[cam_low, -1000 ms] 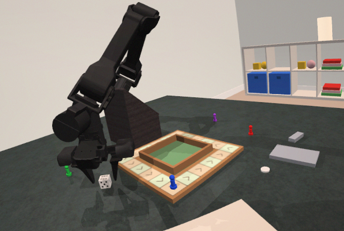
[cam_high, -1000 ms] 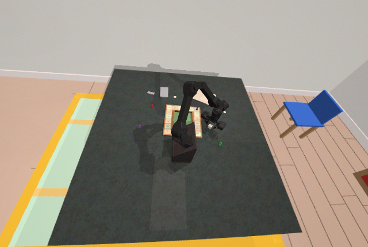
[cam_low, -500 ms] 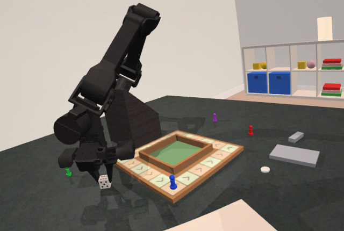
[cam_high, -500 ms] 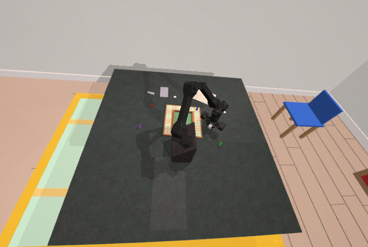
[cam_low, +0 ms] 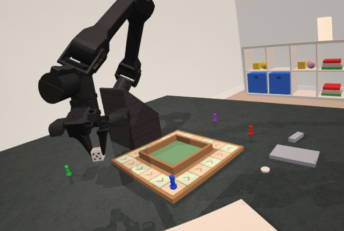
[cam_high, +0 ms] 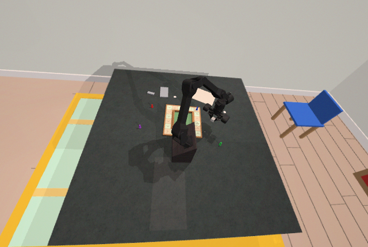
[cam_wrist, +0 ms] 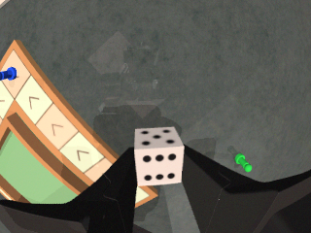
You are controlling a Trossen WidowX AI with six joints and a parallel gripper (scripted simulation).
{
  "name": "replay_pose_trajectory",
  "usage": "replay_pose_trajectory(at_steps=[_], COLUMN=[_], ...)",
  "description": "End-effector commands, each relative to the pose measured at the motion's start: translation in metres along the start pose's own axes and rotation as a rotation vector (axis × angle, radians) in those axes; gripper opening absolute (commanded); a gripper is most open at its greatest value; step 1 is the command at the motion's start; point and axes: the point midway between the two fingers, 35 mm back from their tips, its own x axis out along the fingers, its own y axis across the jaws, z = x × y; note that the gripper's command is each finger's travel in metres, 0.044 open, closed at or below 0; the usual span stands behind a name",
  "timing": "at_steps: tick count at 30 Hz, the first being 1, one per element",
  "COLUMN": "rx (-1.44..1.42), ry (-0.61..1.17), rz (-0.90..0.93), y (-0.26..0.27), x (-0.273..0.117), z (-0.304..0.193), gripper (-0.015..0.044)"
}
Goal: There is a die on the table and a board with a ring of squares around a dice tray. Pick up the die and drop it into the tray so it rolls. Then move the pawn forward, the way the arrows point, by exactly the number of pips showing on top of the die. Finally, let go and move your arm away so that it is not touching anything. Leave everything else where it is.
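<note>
My gripper (cam_high: 213, 118) (cam_low: 97, 153) (cam_wrist: 155, 151) is shut on the white die (cam_high: 213, 119) (cam_low: 97, 154) (cam_wrist: 158, 165) and holds it above the table, between the board (cam_low: 138, 178) (cam_wrist: 55, 128) and the green pawn. The die shows five pips toward the exterior camera; the wrist view shows a five face and a six face. The blue pawn (cam_high: 196, 108) (cam_low: 172, 182) (cam_wrist: 9, 74) stands upright on a corner square of the arrow-marked ring. The wooden tray (cam_low: 193, 159) in the board's middle has an empty green floor in the exterior view.
A green pawn (cam_high: 220, 143) (cam_low: 68, 170) (cam_wrist: 242, 162) stands near the gripper. A red pawn (cam_high: 152, 106) (cam_low: 250, 130) and a purple pawn (cam_high: 140, 126) (cam_low: 214, 117) stand beyond the board. Grey blocks (cam_high: 164, 92) (cam_low: 294, 154), a white disc (cam_low: 265, 169) and a pale sheet (cam_high: 203, 96) lie around it.
</note>
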Motion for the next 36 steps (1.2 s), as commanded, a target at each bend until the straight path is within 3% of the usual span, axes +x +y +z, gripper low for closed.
replay_pose_trajectory(at_steps=[1, 7, 36], rx=[-0.006, 0.007, 0.589], ry=[-0.001, -0.002, -0.026], rz=[-0.003, -0.004, -0.009], y=[0.0, 0.004, 0.137], x=[-0.033, -0.039, -0.016], z=[-0.002, -0.003, -0.048], gripper=[0.0, 0.0, 0.0])
